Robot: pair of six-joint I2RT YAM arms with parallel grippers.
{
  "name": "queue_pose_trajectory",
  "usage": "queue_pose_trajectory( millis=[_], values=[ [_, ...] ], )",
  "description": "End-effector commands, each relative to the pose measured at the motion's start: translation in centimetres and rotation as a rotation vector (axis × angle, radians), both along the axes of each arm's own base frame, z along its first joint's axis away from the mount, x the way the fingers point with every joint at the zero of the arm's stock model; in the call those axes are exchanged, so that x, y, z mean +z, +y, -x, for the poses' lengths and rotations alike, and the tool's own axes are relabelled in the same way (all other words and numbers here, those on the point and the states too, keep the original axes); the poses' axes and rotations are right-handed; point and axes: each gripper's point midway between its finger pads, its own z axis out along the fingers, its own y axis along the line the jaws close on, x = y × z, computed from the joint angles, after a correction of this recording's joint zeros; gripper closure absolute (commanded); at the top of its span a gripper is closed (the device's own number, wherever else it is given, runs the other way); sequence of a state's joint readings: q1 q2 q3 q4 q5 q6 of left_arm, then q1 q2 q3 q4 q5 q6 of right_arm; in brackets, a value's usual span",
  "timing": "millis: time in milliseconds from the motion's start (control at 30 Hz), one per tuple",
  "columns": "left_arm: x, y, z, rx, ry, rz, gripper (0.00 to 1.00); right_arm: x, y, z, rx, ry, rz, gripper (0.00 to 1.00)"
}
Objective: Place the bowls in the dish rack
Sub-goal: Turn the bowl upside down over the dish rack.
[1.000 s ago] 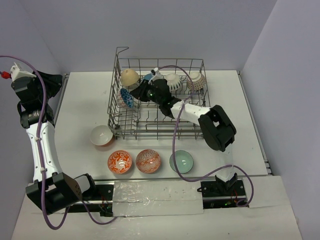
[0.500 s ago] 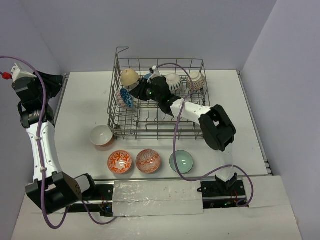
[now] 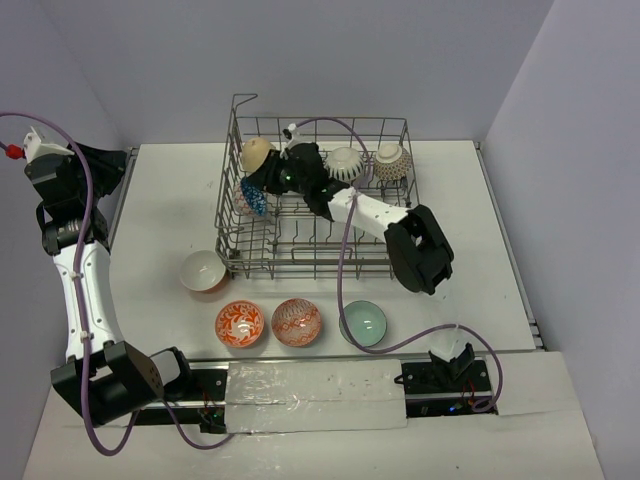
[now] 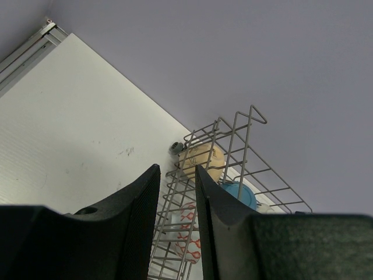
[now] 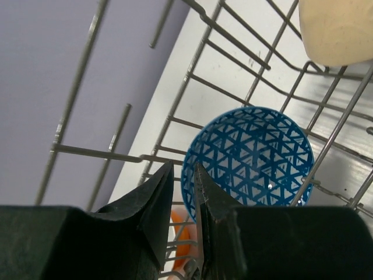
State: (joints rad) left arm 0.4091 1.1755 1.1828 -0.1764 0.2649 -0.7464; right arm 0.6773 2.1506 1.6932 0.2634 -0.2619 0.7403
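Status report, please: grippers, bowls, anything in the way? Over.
Left gripper open, empty, at far left. Right gripper moves in on blue bowl rim inside rack, beside tan bowl. Four bowls on table. Nothing blocking.

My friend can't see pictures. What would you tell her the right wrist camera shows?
A blue bowl with a criss-cross pattern is inside a wire rack, its rim between the right gripper's black fingers.

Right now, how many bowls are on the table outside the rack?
4: white-inside bowl by the dish rack's left corner; orange bowl, red-patterned bowl and green bowl in a row nearer.
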Motion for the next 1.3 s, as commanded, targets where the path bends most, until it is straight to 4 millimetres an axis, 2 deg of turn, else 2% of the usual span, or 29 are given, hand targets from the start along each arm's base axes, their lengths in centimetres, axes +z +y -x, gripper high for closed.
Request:
queue_pose_trajectory(
  millis=[0, 433, 1067, 1267],
  values=[
    [1.2, -0.1, -0.2, -0.013, -0.045, -0.010, 0.64, 1.0, 1.3, 0.3, 0.039, -0.024, 0.001, 0.72],
    [1.1, -0.1, -0.2, -0.015, -0.042, -0.006, 0.64, 0.4, 2.8, 0.5, 0.078, -0.015, 0.018, 0.71],
    [1.1, 0.0, -0.2, -0.016, -0.044, -0.003, 0.64, -0.3, 4.1, 1.0, 0.116, -0.011, 0.038, 0.71],
    [1.2, 0.0, -0.2, -0.018, -0.047, -0.004, 0.64, -0.6, 4.2, 1.0, 0.120, -0.007, 0.040, 0.80]
  ],
)
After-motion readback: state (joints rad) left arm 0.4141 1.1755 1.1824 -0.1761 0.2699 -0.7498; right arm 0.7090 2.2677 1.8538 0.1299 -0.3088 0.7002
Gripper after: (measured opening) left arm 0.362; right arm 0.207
